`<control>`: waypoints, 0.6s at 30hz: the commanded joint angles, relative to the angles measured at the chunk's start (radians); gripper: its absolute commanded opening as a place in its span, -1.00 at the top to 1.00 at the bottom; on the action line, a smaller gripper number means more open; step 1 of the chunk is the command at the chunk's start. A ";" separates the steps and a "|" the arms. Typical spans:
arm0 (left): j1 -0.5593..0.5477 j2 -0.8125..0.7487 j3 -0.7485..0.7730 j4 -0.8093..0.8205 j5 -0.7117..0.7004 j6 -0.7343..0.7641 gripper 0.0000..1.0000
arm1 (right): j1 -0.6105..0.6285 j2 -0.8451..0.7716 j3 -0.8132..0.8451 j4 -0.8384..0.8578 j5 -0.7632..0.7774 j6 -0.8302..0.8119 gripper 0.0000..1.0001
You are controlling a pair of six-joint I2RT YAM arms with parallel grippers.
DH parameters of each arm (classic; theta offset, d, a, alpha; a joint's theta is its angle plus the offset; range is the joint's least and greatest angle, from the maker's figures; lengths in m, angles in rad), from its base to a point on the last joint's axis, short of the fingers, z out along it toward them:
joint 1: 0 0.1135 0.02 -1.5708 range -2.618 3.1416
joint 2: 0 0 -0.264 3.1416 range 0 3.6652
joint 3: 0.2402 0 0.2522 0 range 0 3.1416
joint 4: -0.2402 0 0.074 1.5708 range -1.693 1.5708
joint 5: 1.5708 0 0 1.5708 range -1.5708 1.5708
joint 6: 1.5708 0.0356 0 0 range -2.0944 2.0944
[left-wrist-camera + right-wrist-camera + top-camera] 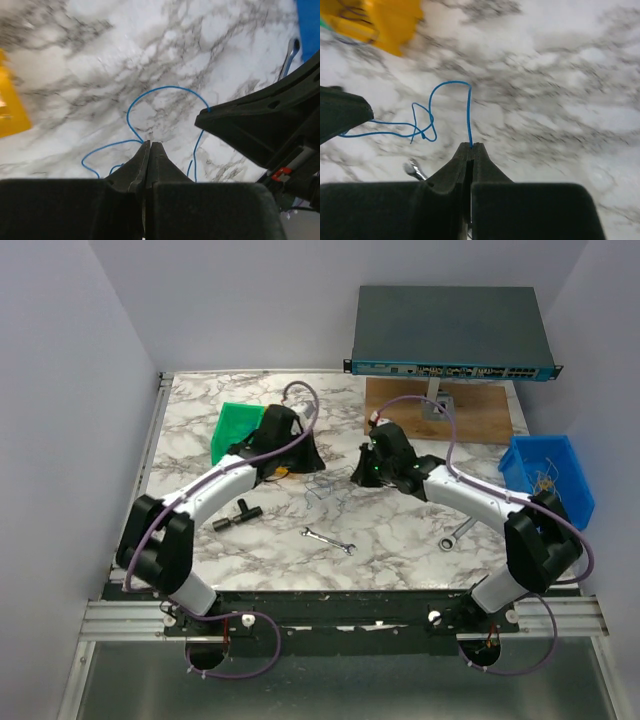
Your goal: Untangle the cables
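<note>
Between the two arms, low over the tabletop (400, 530), a blue cable (469, 115) runs from claw to claw. The left claw (148, 150) is pinched together on one stretch and the right claw (471, 150) is clamped on another. A crossed loop lies between them. Best to draw the claws apart slowly and level, so the loop opens rather than cinches. No writing is legible; the marks on the switch (450, 335) are too small.

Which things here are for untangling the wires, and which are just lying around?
For the job: blue wire, pinched by the left gripper and the right gripper.

Lying about: middle wrench, wrench near the right arm, green bin, blue bin, grey box at the back.
</note>
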 commanded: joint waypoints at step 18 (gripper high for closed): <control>0.453 -0.171 0.149 -0.111 0.020 0.016 1.00 | 0.106 0.507 0.855 -0.056 -0.083 -0.075 0.99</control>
